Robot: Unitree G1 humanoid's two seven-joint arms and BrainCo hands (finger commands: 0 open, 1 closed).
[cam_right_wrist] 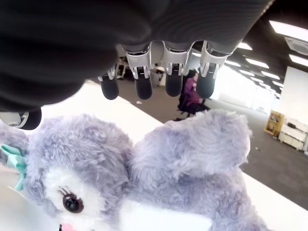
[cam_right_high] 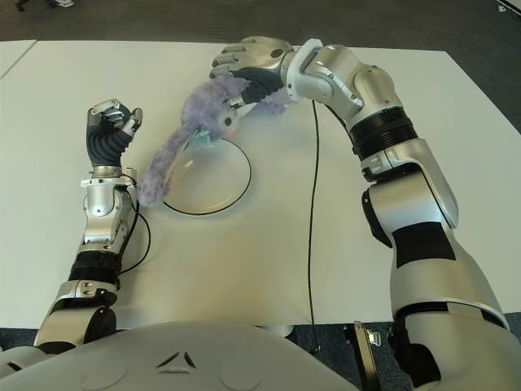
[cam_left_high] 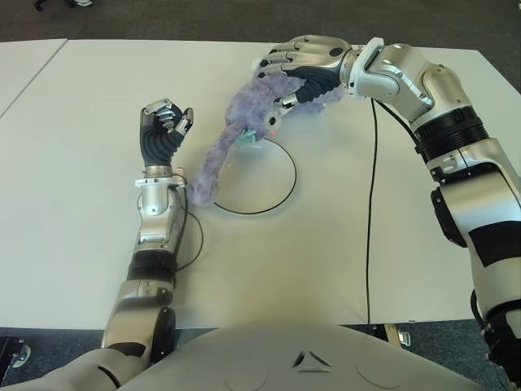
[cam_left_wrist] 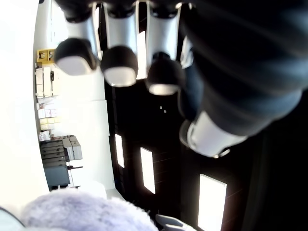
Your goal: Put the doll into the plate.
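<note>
1. The white table (cam_left_high: 391, 244) carries the whole scene, and a black cable (cam_left_high: 370, 212) crosses it on the right-hand side, running toward the robot.
2. The plate (cam_left_high: 281, 191) lies flat near the middle, white with a thin dark rim, so it is open from above for a drop.
3. The plush bunny doll (cam_left_high: 244, 114), lavender with a teal bow, lies on the table at the plate's far-left edge. Its head is up by the hand, and one long ear (cam_left_high: 207, 167) trails over the table left of the plate.
4. The right hand (cam_left_high: 299, 69) reaches in from the far right. Its fingers (cam_right_wrist: 143, 86) and thumb are spread open over the doll's head and body, and they are not grasping it. Judging by this, carrying from the head would let the limp ear dangle, so the ear may land outside the rim unless the hand shifts further over the plate's centre.
5. The left hand (cam_left_high: 165, 122) shows left of the plate, raised upright, with its fingers (cam_left_wrist: 118, 65) curled inward and holding nothing. It seems kept clear of the carry.
</note>
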